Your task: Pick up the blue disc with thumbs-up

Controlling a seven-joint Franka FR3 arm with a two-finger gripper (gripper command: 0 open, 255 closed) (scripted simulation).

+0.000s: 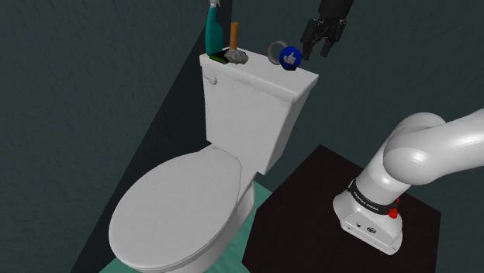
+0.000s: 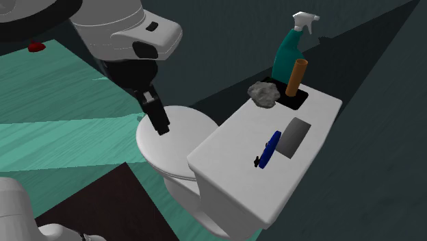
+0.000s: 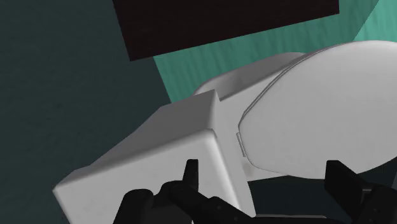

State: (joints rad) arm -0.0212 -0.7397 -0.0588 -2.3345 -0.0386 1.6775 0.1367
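Note:
The blue disc with a white thumbs-up stands on edge on the white toilet tank lid, just in front of a grey disc. In the second exterior view the blue disc shows edge-on beside the grey disc. My black gripper hangs open above the tank's end at the shoulder view's right, a short way from the blue disc and not touching it. The wrist view shows the gripper with fingers apart over the tank's corner; nothing is between them.
A teal spray bottle, a brown cylinder and a grey crumpled lump crowd the tank's far end. The closed toilet lid lies below. The dark stand and teal floor surround it.

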